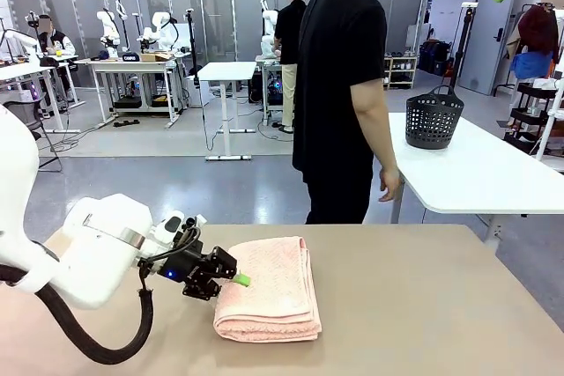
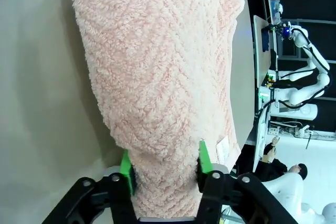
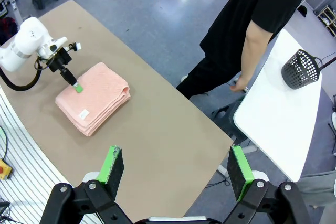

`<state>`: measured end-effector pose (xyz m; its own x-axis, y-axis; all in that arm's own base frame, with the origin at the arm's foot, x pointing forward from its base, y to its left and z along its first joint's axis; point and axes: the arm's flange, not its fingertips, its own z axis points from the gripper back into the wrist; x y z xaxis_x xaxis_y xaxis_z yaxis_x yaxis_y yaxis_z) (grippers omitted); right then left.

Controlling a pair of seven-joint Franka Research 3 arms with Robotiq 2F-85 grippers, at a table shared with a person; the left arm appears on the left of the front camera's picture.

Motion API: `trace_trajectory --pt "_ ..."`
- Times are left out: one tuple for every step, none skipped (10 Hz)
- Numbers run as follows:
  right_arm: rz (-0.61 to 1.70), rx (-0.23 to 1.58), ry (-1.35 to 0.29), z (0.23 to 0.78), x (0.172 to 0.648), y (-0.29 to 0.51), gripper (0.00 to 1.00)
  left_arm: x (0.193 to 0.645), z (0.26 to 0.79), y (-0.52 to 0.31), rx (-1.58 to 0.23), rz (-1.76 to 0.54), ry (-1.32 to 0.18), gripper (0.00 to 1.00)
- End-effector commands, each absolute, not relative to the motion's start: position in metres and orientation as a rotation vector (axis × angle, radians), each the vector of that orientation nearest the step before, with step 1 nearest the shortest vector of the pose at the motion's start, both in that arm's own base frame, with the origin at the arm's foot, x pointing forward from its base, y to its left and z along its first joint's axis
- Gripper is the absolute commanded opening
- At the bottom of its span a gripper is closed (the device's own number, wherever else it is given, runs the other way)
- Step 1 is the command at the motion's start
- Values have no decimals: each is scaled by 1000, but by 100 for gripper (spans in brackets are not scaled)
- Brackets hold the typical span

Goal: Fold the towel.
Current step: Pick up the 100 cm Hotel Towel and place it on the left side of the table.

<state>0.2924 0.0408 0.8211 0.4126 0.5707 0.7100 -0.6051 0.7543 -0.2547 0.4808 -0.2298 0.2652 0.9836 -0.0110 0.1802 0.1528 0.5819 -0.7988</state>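
**Towel folded near the tabletop's far side, left gripper on its edge**

Towel point(image 1: 269, 292) lies folded in several layers on the brown tabletop point(image 1: 423, 305), toward its far edge and left of the middle. The left gripper point(image 2: 164, 169) has its green pads partway closed on either side of a thick fold at the towel's left edge; whether they pinch it firmly is hard to tell. The right gripper point(image 3: 176, 169) hangs high above the table, jaws spread wide, holding nothing. A person point(image 1: 344, 94) stands beyond the far edge, head cut off by the frame. A black basket point(image 1: 434, 118) sits on a separate white table point(image 1: 493, 173) behind
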Motion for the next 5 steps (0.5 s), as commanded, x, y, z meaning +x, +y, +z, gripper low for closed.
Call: trace_trajectory --pt "726 43 -875 821 292 41 100 482 264 -236 -978 -107 -192 0" --pt "726 43 -875 821 292 41 100 481 264 -234 -976 -107 -191 5" --pt "726 43 -875 821 292 41 100 481 265 -232 -976 -108 -192 0" --pt "726 43 -875 821 292 41 100 480 267 -229 -976 -116 -193 0" --pt "726 43 -875 821 292 41 100 478 269 -226 -981 -120 -195 0"
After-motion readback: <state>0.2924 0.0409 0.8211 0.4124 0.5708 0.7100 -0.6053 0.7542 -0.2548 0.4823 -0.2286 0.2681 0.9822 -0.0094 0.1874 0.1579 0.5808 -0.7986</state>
